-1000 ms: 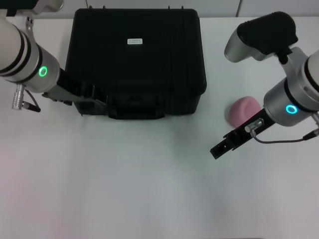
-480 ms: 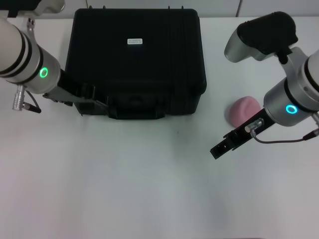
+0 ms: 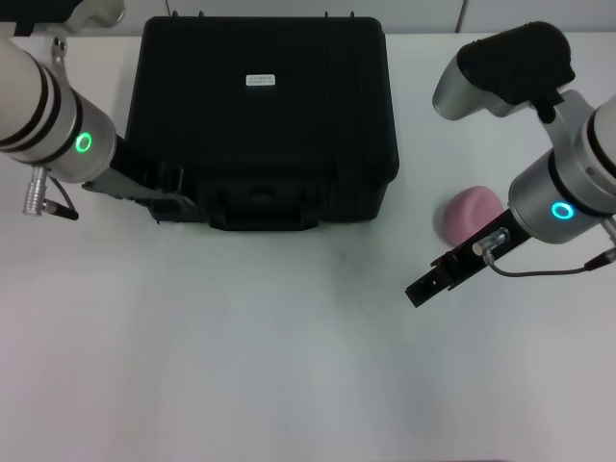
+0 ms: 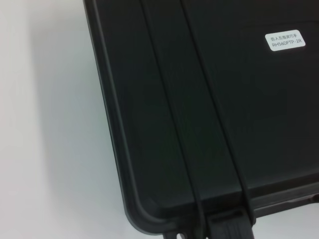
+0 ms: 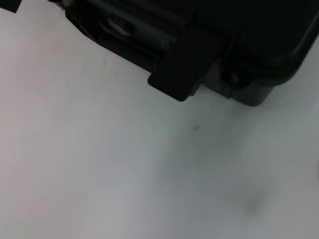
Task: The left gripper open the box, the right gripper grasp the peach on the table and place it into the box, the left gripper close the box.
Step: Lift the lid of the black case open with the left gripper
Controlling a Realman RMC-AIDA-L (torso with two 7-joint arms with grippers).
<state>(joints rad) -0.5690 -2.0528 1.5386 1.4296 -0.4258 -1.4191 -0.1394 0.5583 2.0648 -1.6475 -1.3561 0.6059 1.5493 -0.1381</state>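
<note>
Peach (image 3: 466, 213) partly hidden behind right gripper (image 3: 423, 288) arm.

Setting: a robot test bench, likely in a lab.
Surface: a plain white table (image 3: 289, 366), bare and evenly lit.
Equipment: two silver-white robot arms with glowing status rings.
Staged items: a black hard case (image 3: 265, 115) and a single pink fruit (image 3: 466, 214).
Backdrop: pale wall panels behind the table.

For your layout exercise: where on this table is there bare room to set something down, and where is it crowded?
Free: the wide white table in front of the box. Crowded: the box's front-left corner, where the left gripper sits, and the strip beside the peach, near the right gripper.
</note>
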